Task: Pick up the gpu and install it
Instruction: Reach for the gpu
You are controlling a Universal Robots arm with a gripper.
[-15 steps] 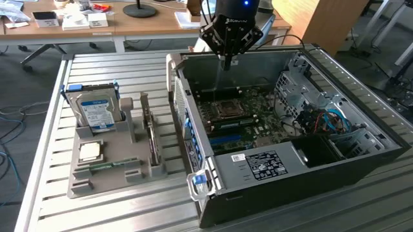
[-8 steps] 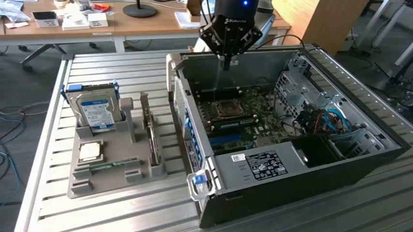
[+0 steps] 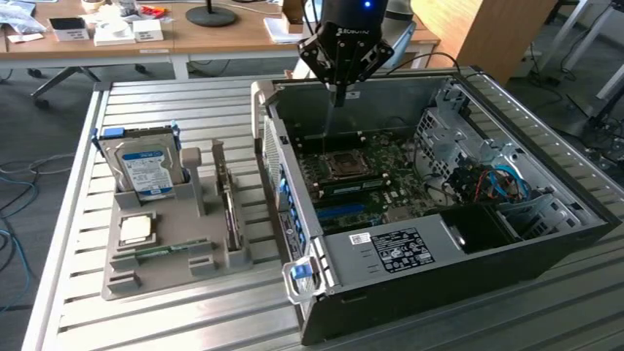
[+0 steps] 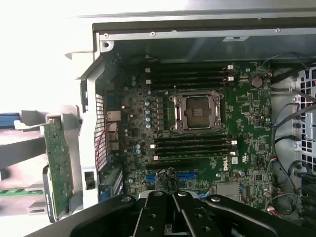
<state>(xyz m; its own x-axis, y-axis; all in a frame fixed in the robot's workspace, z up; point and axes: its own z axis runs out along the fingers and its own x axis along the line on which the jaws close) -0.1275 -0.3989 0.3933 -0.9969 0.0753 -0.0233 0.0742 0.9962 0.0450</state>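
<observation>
The bench carries an open computer case and, beside it, a grey holder. The gpu stands on edge in that holder — not yet picked up, let alone installed. The fingers hang pressed together, empty, over the case.

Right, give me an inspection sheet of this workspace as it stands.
Surface: slatted metal table, carrying a gray parts holder and an open computer case.
Job's things: gpu stands on edge in the holder, untouched; motherboard lies exposed in the case.
Clutter: hard drive, processor chip and memory stick in the holder.
Grippers: gripper shut, empty, above the case's interior.
Cables: blue and red wires inside the case; loose cables on the floor.
Surroundings: wooden desks with small boxes behind.
</observation>
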